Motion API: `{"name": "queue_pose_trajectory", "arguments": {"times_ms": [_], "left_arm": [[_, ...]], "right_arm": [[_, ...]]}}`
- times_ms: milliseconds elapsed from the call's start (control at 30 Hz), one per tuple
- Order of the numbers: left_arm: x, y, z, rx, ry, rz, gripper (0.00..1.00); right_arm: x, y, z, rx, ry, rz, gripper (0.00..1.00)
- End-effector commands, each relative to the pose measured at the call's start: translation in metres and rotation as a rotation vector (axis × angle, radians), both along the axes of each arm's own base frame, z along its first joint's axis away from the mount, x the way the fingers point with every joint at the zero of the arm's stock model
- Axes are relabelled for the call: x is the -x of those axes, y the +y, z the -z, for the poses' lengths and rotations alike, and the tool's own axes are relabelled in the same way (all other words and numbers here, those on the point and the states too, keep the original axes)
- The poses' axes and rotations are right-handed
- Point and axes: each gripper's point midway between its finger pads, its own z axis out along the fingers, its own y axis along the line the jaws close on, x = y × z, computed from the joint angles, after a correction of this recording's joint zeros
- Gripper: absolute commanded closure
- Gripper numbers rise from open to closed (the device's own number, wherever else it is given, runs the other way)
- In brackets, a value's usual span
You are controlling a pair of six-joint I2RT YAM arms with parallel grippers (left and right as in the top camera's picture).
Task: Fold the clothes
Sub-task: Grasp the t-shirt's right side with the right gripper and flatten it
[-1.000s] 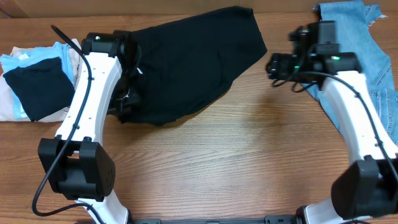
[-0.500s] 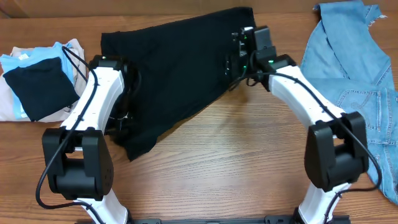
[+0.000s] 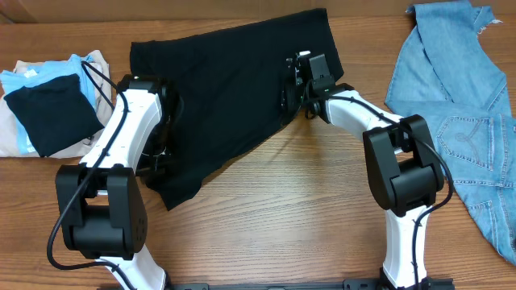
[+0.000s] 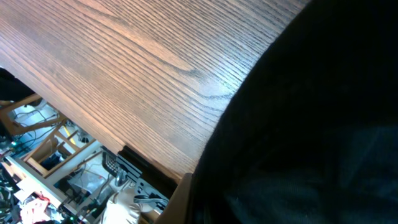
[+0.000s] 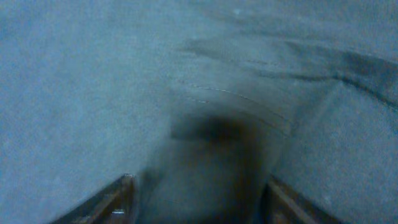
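At the far left of the wooden table (image 3: pixel 314 225) lay a stack of folded clothes (image 3: pixel 44 105): a beige piece at the bottom, a light blue one over it and a dark one on top. Just to its right the left arm reached in from the near edge, and the left gripper (image 3: pixel 160 157) was held raised at the near-left border of the black garment (image 3: pixel 234 80). Whether its jaws were apart or together could not be told: the overhead view hid them under the wrist, and the left wrist camera showed only black cloth (image 4: pixel 311 124) over wood grain (image 4: pixel 124 74), with cluttered equipment (image 4: pixel 74 177) beyond the table's edge. The black garment was spread across the far middle of the table, its near-left corner trailing toward the front. On its right part rested the right gripper (image 3: pixel 292 84); in the blurred right wrist view its 2 fingers (image 5: pixel 121 196) stood apart, pressed down on the fabric, with a stitched ridge of cloth (image 5: pixel 230 106) between them. At the far right a denim garment (image 3: pixel 463 121) lay crumpled, well apart from the black one
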Motion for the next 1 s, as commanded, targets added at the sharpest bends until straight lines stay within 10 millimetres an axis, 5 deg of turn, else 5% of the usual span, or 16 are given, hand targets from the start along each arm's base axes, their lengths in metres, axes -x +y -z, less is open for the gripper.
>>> {"name": "queue_pose_trajectory", "arguments": {"times_ms": [0, 100, 333, 500, 633, 733, 967], "left_arm": [[0.001, 0.005, 0.001, -0.031, 0.001, -0.011, 0.96], [0.001, 0.005, 0.001, -0.031, 0.0, -0.011, 0.96], [-0.005, 0.005, 0.003, -0.03, -0.024, -0.011, 0.96], [-0.01, 0.005, 0.005, -0.028, -0.043, 0.001, 0.96], [-0.013, 0.008, 0.006, -0.032, -0.058, 0.002, 0.96], [-0.013, 0.012, 0.006, -0.026, -0.054, 0.004, 0.96], [-0.014, 0.017, 0.007, -0.023, -0.057, -0.006, 0.96]], "right_arm": [[-0.004, -0.002, 0.003, 0.001, -0.003, 0.015, 0.54], [-0.006, -0.012, 0.0, 0.046, -0.015, 0.057, 0.89], [-0.001, -0.069, -0.076, 0.185, -0.081, 0.215, 0.9], [0.055, -0.109, -0.108, 0.225, 0.08, 0.271, 0.81], [0.119, -0.141, -0.096, 0.278, 0.34, 0.361, 0.8], [0.165, -0.157, -0.086, 0.326, 0.533, 0.394, 0.67], [0.164, -0.162, -0.085, 0.321, 0.534, 0.409, 0.49]]}}
